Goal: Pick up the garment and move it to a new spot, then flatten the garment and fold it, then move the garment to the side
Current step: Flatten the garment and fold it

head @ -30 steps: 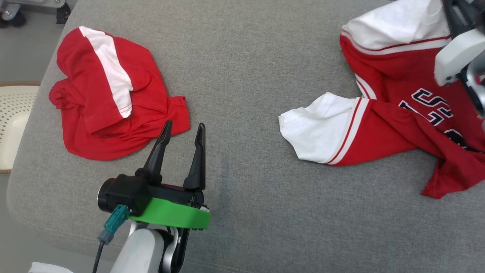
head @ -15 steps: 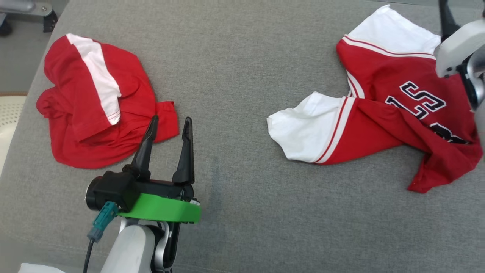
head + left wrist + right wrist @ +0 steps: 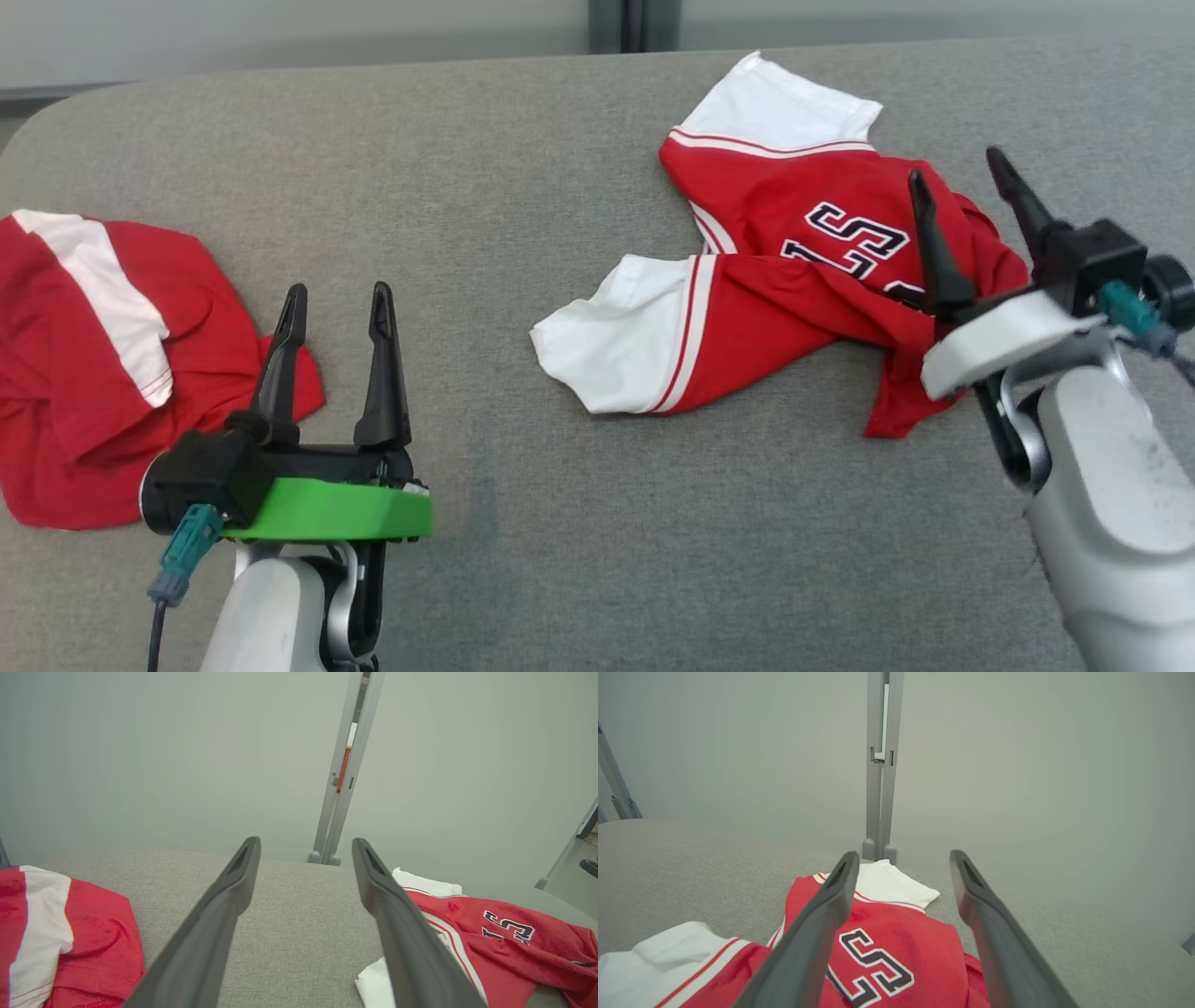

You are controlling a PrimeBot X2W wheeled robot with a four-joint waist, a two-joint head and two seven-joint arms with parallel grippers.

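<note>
Shut a second ago, the right tool (image 3: 954,166) now stands wide open and empty over the crumpled red-and-white lettered jersey (image 3: 775,187), which lies on the right side of the grey fabric counter (image 3: 523,187), so flattening likely comes next; the left tool (image 3: 338,289) is open and empty too.

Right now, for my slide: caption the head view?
Left tool open beside red garment; right tool open over lettered jersey.

There are one grey cushion (image 3: 523,187), two garments, a lettered shirt (image 3: 794,271) and a striped piece (image 3: 93,373), and two grippers, the left gripper (image 3: 338,289) and right gripper (image 3: 955,163).
</note>
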